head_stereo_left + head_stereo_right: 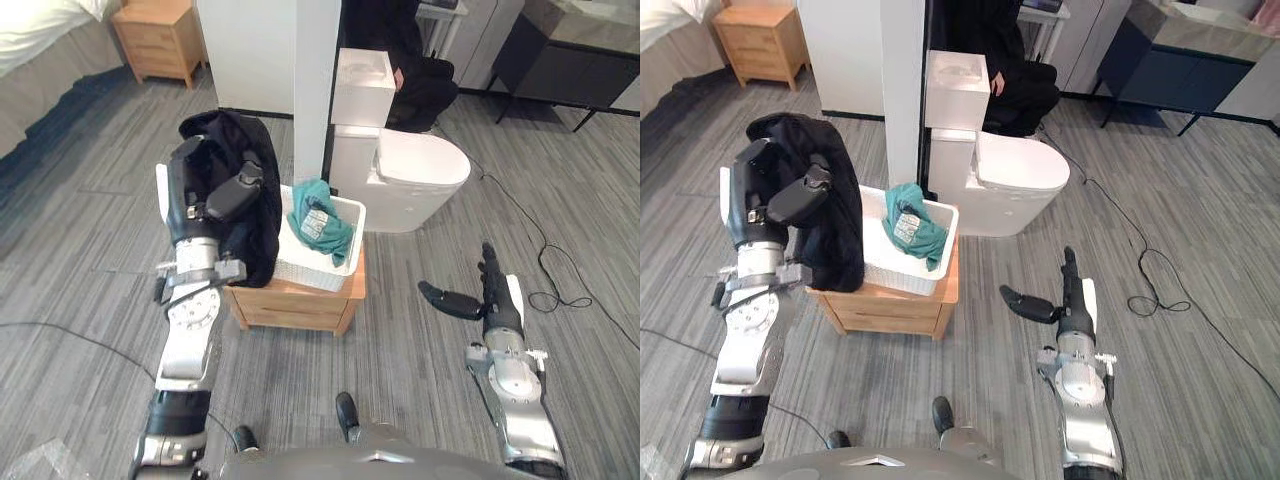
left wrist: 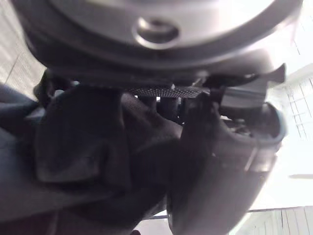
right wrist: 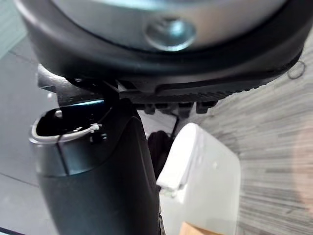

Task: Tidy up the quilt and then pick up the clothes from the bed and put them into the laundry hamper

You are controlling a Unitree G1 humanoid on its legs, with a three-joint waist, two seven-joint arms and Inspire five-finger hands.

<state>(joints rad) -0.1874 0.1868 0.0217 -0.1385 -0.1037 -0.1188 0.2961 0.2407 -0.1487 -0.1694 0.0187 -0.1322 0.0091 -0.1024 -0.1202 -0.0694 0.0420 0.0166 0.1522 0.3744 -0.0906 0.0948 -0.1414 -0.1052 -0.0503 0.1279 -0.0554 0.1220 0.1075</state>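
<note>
My left hand (image 1: pixel 222 196) is raised beside the white laundry hamper (image 1: pixel 348 213) and is shut on a black garment (image 1: pixel 257 160). The garment drapes over the hand and hangs down the hamper's left side. In the left wrist view the black cloth (image 2: pixel 83 147) bunches between the fingers and the thumb (image 2: pixel 215 161). A teal garment (image 1: pixel 320 226) lies in the hamper, partly over its rim. The hamper stands on a low wooden table (image 1: pixel 300 302). My right hand (image 1: pixel 490 292) is low on the right, open, fingers straight, holding nothing.
A white toilet (image 1: pixel 412 176) stands right behind the hamper, and a white pillar (image 1: pixel 316 80) rises beside it. A person in black (image 1: pixel 415 72) sits at the back. At the far left are a wooden nightstand (image 1: pixel 160 40) and the bed (image 1: pixel 40 55). A cable (image 1: pixel 545 270) lies on the floor at right.
</note>
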